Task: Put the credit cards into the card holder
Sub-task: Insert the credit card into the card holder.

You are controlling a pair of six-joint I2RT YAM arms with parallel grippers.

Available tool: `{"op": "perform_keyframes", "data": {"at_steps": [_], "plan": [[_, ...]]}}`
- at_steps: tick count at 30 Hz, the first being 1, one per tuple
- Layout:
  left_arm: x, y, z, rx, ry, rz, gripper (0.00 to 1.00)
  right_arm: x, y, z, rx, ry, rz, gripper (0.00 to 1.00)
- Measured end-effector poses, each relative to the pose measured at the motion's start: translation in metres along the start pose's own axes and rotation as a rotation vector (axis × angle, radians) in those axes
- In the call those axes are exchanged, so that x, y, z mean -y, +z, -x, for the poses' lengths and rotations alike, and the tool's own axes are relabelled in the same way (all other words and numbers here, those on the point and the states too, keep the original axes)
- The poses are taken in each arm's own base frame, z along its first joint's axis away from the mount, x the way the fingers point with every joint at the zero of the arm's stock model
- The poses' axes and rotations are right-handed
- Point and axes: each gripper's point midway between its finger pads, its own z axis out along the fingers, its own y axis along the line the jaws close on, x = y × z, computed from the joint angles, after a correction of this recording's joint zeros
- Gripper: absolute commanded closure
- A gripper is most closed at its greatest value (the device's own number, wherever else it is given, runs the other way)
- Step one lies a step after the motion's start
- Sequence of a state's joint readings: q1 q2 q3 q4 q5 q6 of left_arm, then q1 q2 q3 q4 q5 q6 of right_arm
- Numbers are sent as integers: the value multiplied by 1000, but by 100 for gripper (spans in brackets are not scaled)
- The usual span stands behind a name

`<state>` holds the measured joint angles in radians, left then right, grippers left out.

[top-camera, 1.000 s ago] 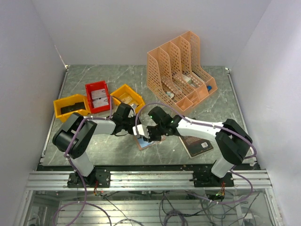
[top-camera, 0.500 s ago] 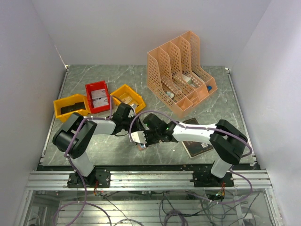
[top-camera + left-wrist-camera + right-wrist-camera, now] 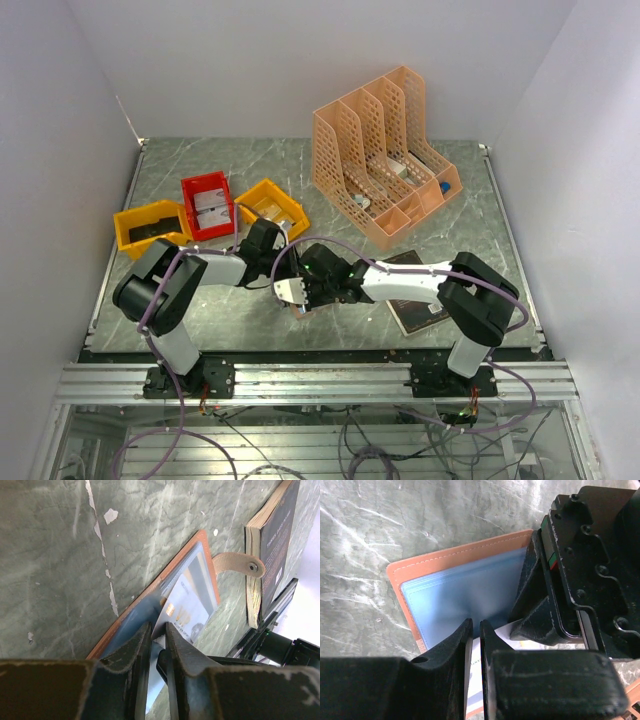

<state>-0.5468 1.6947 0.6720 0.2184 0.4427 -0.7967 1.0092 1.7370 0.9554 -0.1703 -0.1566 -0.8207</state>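
The card holder [image 3: 455, 590] lies open on the table, salmon rim up and pale blue inner faces showing, its tan strap [image 3: 235, 562] stretched toward the book. A pale credit card [image 3: 185, 610] with a gold chip lies slanted on its inner face. The card's near corner runs in between the fingers of my left gripper [image 3: 156, 627], which stand close on it. My right gripper [image 3: 476, 622] points down beside it, its jaws all but touching, tips over the card [image 3: 502, 637]. In the top view both grippers meet over the holder, left [image 3: 283, 283], right [image 3: 305, 292].
A black book [image 3: 420, 300] lies just right of the holder. A peach lattice file organizer [image 3: 385, 165] stands at the back right. One red bin [image 3: 207, 205] and two yellow bins [image 3: 150, 228] [image 3: 270, 205] sit behind the left arm.
My right gripper has come down a little and turned beside the left gripper's tips. The white card now shows by the left fingertips. The left arm has barely moved.
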Motion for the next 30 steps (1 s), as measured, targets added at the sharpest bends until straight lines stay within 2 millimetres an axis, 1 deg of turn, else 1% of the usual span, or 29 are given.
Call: {"op": "perform_keyframes", "data": {"at_steps": [7,14,20,23,27,29,30], "plan": [[1,1,0,0,3,-8,68,4,-2,-7,-24,6,-13,88],[2,1,0,0,5,-14,63,12,-5,-20,-56,28,-34,88],[4,0,2,4,9,-21,61,15,-6,-25,-62,40,-41,88],[6,-4,3,16,12,-17,61,18,-8,-30,-67,55,-43,87],[8,-15,3,40,21,-8,62,22,-12,-35,-54,97,-31,85],[13,-23,6,66,32,-12,65,22,-18,-37,-31,135,-13,83],[15,-27,7,75,36,-17,69,23,-21,-38,-21,151,-10,82]]}}
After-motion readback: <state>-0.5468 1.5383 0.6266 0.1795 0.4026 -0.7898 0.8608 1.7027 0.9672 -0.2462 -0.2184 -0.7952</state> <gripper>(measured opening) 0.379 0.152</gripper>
